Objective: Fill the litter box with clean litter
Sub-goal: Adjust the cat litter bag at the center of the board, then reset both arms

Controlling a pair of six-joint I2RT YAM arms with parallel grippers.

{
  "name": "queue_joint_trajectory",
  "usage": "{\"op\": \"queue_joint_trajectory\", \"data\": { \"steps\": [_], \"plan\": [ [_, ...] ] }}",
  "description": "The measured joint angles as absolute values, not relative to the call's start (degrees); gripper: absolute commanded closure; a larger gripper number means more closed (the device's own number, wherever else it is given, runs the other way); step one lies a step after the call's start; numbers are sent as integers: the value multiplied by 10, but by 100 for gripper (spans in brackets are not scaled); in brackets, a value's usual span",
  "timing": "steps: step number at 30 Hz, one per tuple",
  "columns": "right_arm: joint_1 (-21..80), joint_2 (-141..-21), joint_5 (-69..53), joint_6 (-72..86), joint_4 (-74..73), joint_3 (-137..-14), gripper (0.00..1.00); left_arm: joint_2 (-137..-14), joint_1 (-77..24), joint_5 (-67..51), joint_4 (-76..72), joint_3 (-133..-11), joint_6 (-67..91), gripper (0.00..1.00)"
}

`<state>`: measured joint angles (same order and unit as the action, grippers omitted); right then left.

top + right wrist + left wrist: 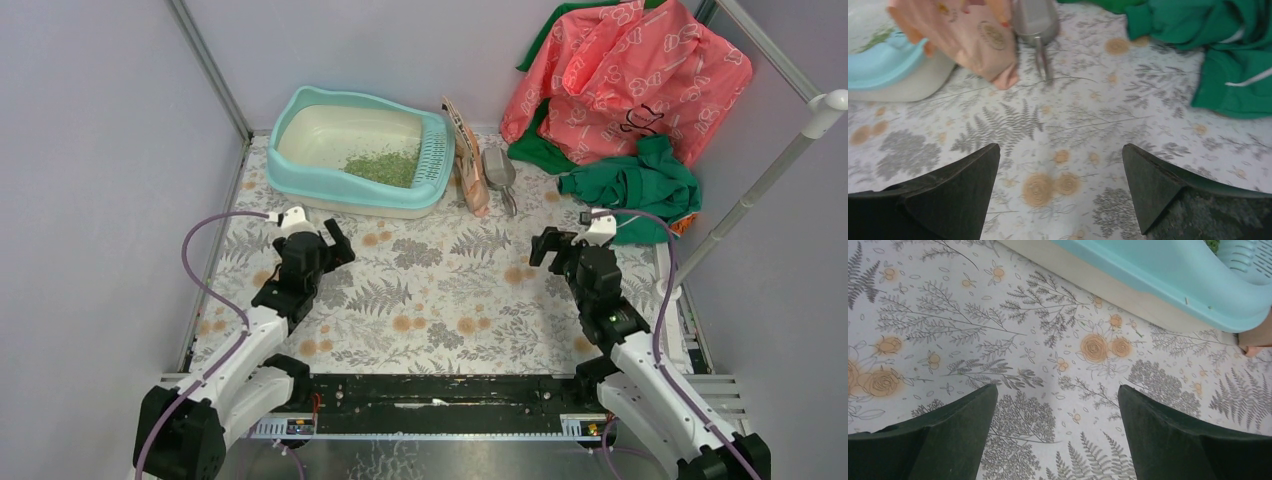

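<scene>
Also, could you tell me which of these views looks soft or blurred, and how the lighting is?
Top external: evenly lit and sharp, no glare on the floral-print tablecloth. Left wrist: crisp on the light-teal plastic litter box. Right wrist: softer overall, with the peach-pink paper bag and grey scoop blurred at the top.

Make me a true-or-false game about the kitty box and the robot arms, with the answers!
1. The green litter lies inside the litter box. True.
2. The left end effector holds the grey scoop. False: it is open and empty; the scoop lies beside the paper bag.
3. The paper bag sits between the litter box and the grey scoop. True.
4. The green litter covers the whole basin. False: only a patch near the grille end.
5. The right end effector is shut. False: it is open and empty.
</scene>
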<state>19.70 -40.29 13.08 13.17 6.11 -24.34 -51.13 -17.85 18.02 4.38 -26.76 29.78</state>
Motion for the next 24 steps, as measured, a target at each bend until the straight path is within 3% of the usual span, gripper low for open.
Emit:
{"op": "queue_joint_trajectory", "data": {
  "steps": [7, 15, 24],
  "plan": [
    [197, -380, 261, 79, 203, -112, 0, -566, -178, 236, -67, -232, 263, 1],
    [184, -586, 365, 58, 426, -58, 0, -613, -171, 290, -138, -228, 209, 1],
    [140, -720, 364, 58, 577, -50, 0, -615, -118, 291, -218, -203, 170, 1]
  ]
}}
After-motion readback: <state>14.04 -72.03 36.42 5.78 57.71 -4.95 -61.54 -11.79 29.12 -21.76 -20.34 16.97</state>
